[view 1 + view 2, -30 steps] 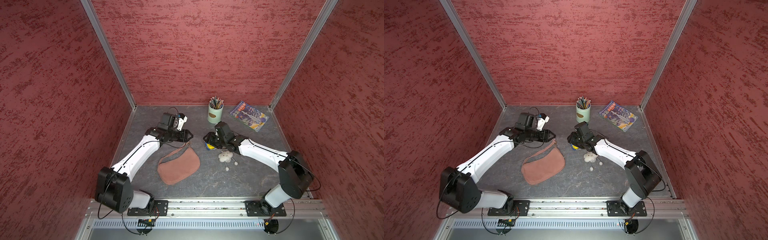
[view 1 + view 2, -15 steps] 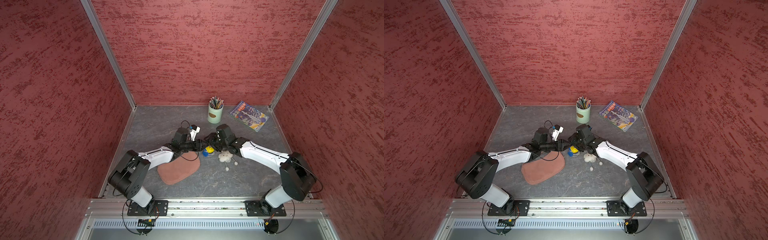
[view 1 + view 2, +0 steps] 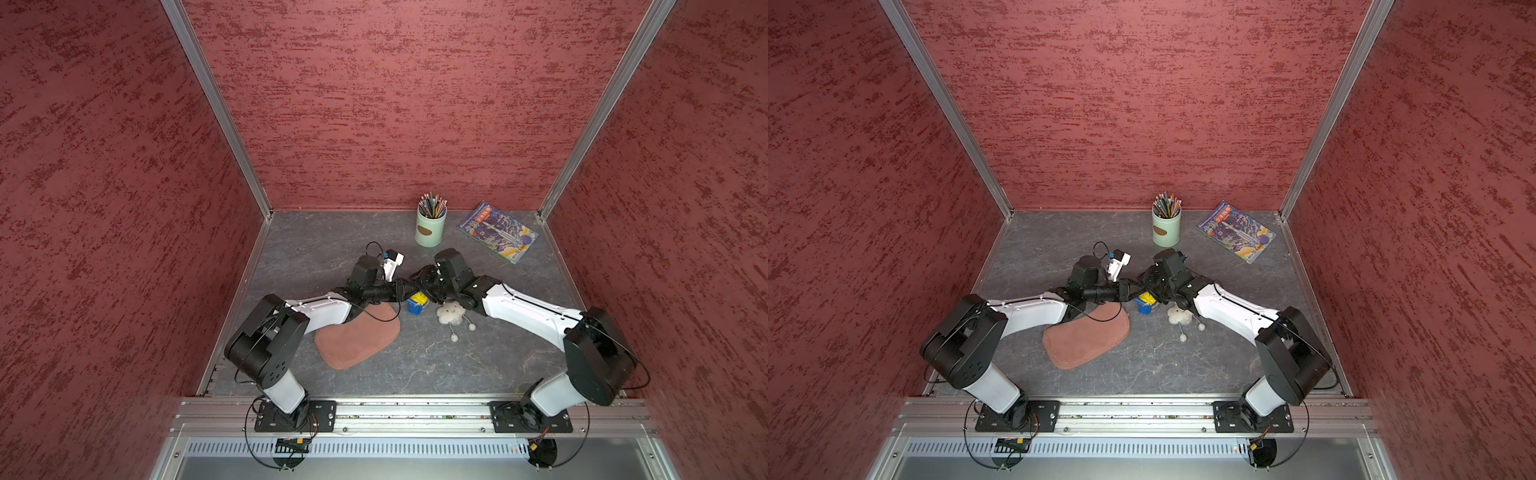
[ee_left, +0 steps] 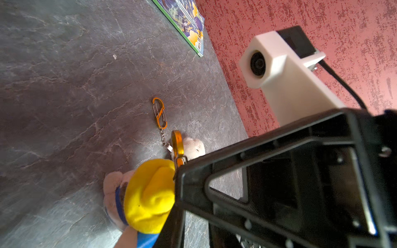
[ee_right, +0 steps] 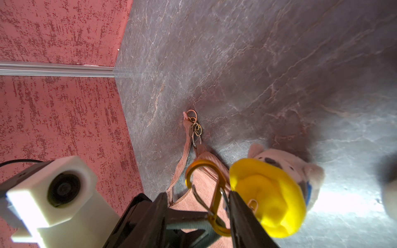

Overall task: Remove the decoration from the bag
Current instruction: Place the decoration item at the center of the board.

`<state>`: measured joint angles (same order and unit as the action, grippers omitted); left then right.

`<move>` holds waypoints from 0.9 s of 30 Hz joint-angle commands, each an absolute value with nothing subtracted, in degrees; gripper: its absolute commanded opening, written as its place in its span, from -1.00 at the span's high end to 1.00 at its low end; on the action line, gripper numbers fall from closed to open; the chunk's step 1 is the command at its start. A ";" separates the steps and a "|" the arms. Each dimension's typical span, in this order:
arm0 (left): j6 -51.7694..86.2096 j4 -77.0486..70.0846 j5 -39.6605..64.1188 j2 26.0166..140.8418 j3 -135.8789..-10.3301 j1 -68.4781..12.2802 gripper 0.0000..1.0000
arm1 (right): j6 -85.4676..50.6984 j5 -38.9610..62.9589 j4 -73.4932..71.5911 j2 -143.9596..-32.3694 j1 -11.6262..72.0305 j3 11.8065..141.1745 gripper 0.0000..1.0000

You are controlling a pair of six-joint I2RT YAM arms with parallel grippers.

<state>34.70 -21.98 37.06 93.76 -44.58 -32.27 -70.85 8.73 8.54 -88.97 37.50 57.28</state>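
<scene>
Sweeping in from the bag's far left, the left arm [image 3: 320, 309] now lies across the far edge of the bag [image 3: 357, 338]. The left end effector [image 3: 406, 291] now meets the right end effector [image 3: 420, 286] just past the bag's far right end. The right one has hardly shifted, and the bag is where it was, flat on the table [image 3: 415, 370].

The toy [image 3: 417, 304], in a yellow hat and blue clothes, sits just beside that same end of the bag, under both end effectors.

In the right wrist view an orange clip [image 5: 206, 193] stands upright in front of the bag's pink cloth, and a small ring joins it to the hat. Black fingers [image 5: 242, 214] flank its lower end, and one touches it. They belong to the right arm. I cannot tell whether either end effector is pinching the clip or standing spread. The bag's strap rings [image 5: 195, 128] lie on the table beyond the clip, and whether the clip still hooks onto the bag is unclear.

A white cloud [image 3: 451, 312] lies right of the bag, past the toy and apart from both. A second clip [image 4: 159, 113], chained to the cloud, lies flat on the table.

A cup [image 3: 431, 227] of pencils and a book [image 3: 497, 231] sit well beyond the bag, toward the back wall.
</scene>
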 commanded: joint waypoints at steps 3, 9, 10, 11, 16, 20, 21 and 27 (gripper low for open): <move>32.15 -20.58 37.21 94.51 -46.44 -32.78 0.54 | -72.01 9.07 6.82 -87.15 37.41 56.59 0.04; 30.19 -18.56 36.64 94.75 -47.08 -32.78 0.59 | -72.55 9.24 6.46 -87.14 37.53 56.54 0.04; 29.95 -18.55 36.67 94.67 -47.16 -32.78 0.69 | -72.69 9.16 6.40 -87.17 37.53 56.44 0.05; 29.57 -18.33 36.68 94.59 -47.24 -32.78 0.78 | -72.72 8.96 6.46 -87.08 37.53 56.40 0.04; 24.51 -11.97 35.39 92.86 -48.77 -33.08 1.00 | -70.55 7.20 9.39 -87.23 36.96 57.34 0.01; 17.81 -4.08 33.37 90.54 -50.59 -34.59 1.00 | -68.28 7.38 11.98 -88.64 35.09 59.20 -0.04; 16.56 -2.05 32.53 90.18 -51.03 -35.04 1.00 | -68.04 7.72 12.00 -88.96 34.66 59.55 -0.05; 13.69 8.49 24.33 92.02 -54.44 -36.65 1.00 | -64.68 6.39 14.97 -88.56 32.68 63.14 -0.03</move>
